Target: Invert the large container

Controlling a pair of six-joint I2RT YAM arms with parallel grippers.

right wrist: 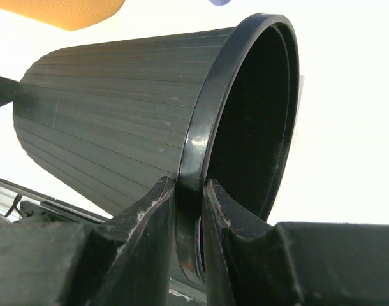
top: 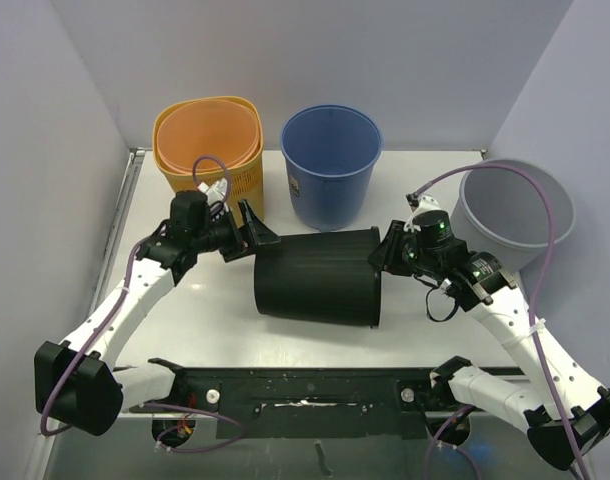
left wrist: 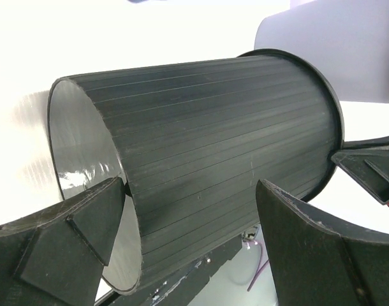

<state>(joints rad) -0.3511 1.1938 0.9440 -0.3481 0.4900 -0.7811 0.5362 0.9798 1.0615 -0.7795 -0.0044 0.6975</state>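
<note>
The large container [top: 320, 278] is a black ribbed bin lying on its side in the middle of the table, mouth to the right and base to the left. My right gripper [top: 385, 250] is shut on its rim [right wrist: 201, 127], one finger [right wrist: 150, 210] outside the wall and the other inside the mouth. In the right wrist view the gripper [right wrist: 189, 185] pinches the glossy lip. My left gripper [top: 260, 235] stands open at the base end. In the left wrist view the gripper [left wrist: 189, 188] straddles the base edge of the container [left wrist: 213, 140], with a gap to the wall on the right side.
Stacked orange baskets [top: 209, 145] stand at the back left, a blue bucket [top: 331, 160] just behind the black bin, and a grey bucket [top: 513, 210] at the back right. A black mounting bar [top: 305, 390] runs along the near edge.
</note>
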